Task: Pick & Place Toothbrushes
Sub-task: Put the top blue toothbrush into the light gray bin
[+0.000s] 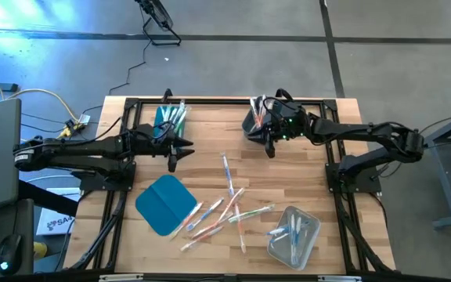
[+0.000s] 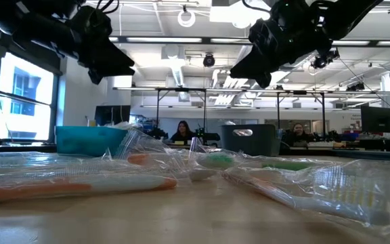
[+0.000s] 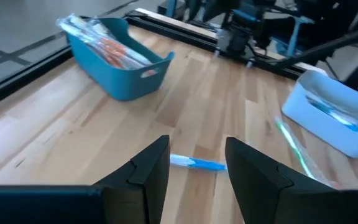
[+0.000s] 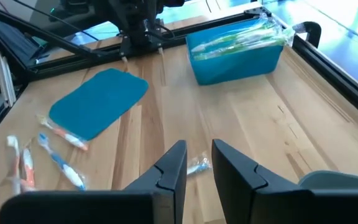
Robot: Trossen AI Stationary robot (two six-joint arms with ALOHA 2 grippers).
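Roughly ten loose toothbrushes lie mid-counter, others in three bins: teal, grey, clear. One teal lid. Left end effector spread, empty; right end effector narrowly parted, empty.

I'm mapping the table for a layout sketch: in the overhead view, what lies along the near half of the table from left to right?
Flat teal lid → scattered toothbrushes on the bare wood → clear bin with a few toothbrushes inside.
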